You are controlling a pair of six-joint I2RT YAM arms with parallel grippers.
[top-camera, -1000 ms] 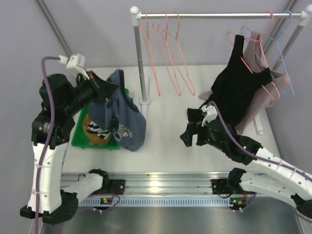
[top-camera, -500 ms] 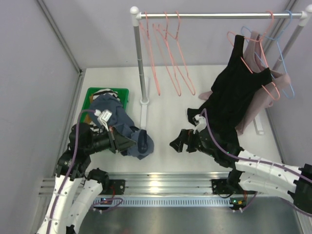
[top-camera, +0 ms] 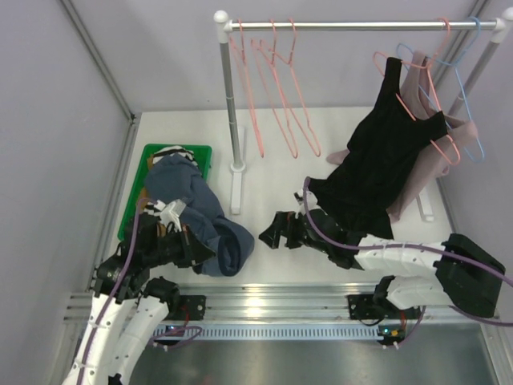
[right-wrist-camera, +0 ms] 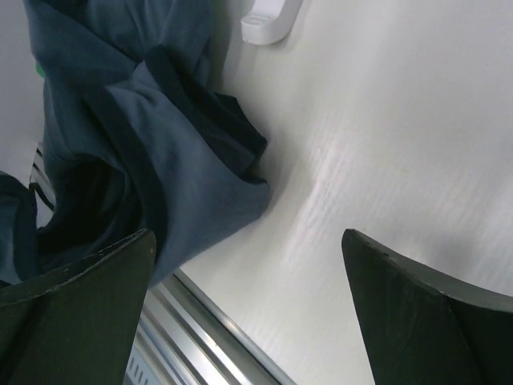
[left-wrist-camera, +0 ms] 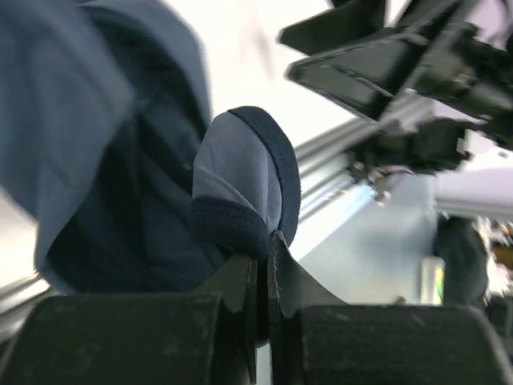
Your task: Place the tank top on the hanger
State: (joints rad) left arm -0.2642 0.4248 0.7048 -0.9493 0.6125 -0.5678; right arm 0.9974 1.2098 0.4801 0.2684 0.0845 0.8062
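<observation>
The blue tank top (top-camera: 210, 228) lies in a heap on the white table (top-camera: 280, 180). Its far end hangs over the edge of the green bin (top-camera: 131, 215). A stripy cloth (top-camera: 168, 150) is in the bin too, at the back.

The left gripper (top-camera: 195, 243) is pinched tight on a strap of the tank top. The right gripper (top-camera: 267, 233) is spread wide and holds nothing. It sits low over the table, just beside the heap.

Only the view from above shows the bin clearly. It also shows the pink hangers (top-camera: 276, 96) on the rail (top-camera: 361, 25), well apart from the tank top, and a black top (top-camera: 385, 156) hanging there.

Only the left wrist view shows the pinch up close. There the left gripper (left-wrist-camera: 264, 265) holds the tank top (left-wrist-camera: 240, 188) by its dark edge.

The right wrist view shows the right gripper (right-wrist-camera: 247, 234) over bare table, with the tank top (right-wrist-camera: 160, 168) at the left. It also shows the white foot of the rack (right-wrist-camera: 268, 20).
</observation>
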